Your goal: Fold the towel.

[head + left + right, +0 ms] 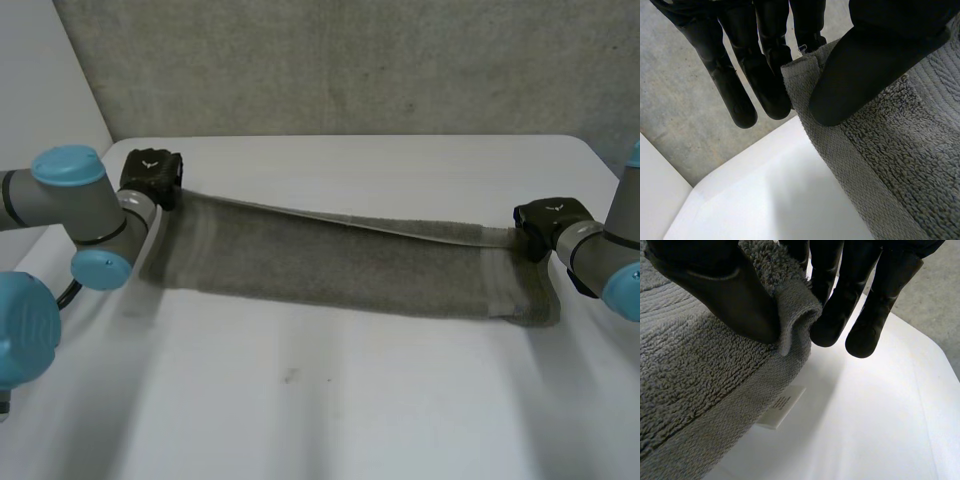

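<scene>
left hand point(152, 175) and right hand point(545, 222) each pinch a corner of the grey towel point(340, 265); either shallow pinch could slip, dropping that corner onto the counter point(350, 410).

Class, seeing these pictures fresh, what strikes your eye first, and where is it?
A long grey towel stretches across the white table, its far edge lifted. The left hand pinches one far corner and the right hand the other, thumb against fingers.
</scene>
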